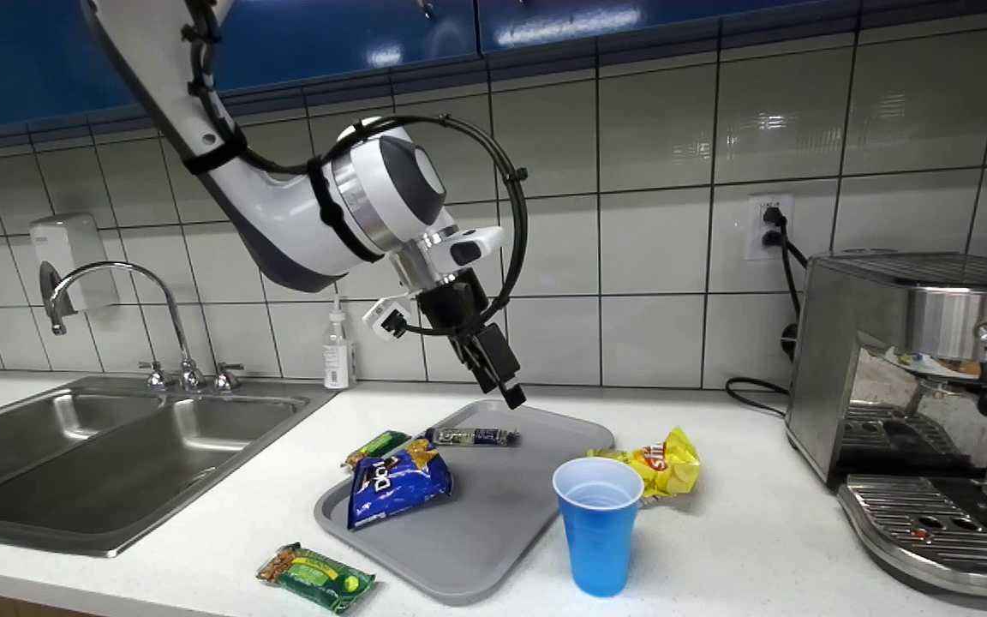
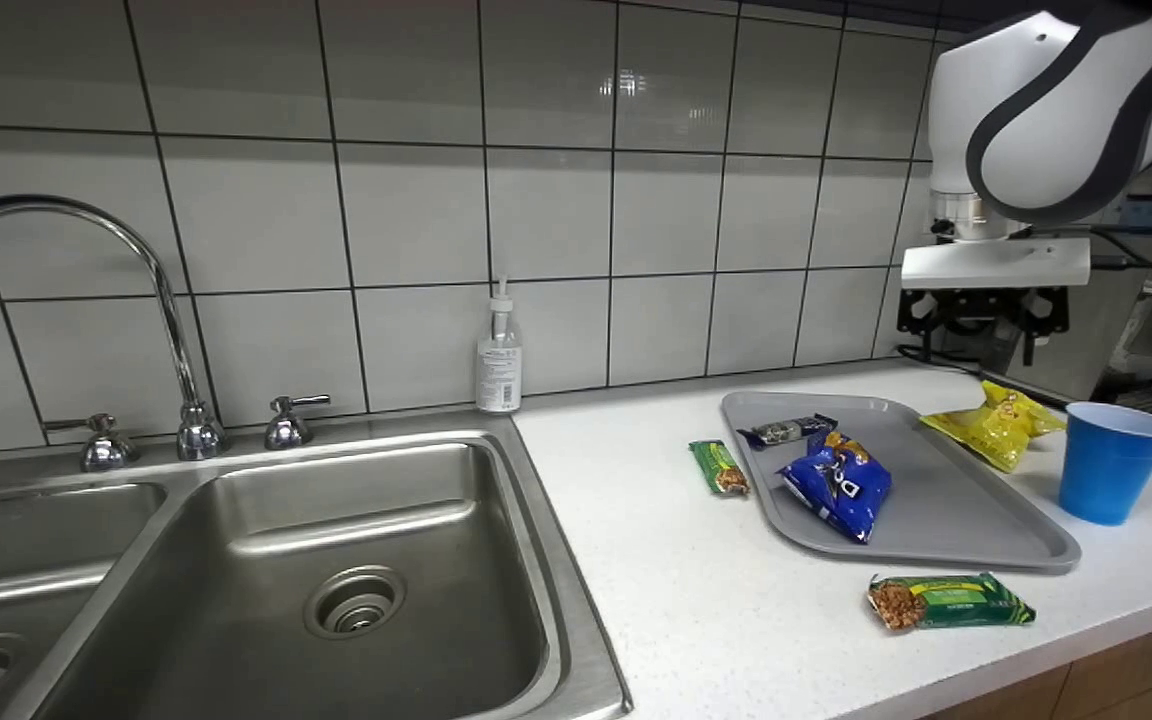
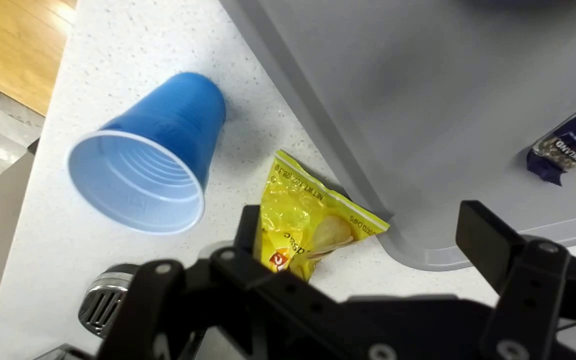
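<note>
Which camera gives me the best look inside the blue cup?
The wrist view: the blue cup shows its whole mouth and ribbed inside there. Both exterior views show it upright, mostly its outer side.

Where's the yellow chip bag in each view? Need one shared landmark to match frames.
In an exterior view: yellow chip bag right of centre, below mid-height, partly behind the blue cup.
In an exterior view: yellow chip bag at right, just below mid-height, left of the blue cup.
Wrist view: yellow chip bag just below centre, partly hidden by the gripper.
Shared landmark: the gray tray, with the yellow chip bag at its edge.
</note>
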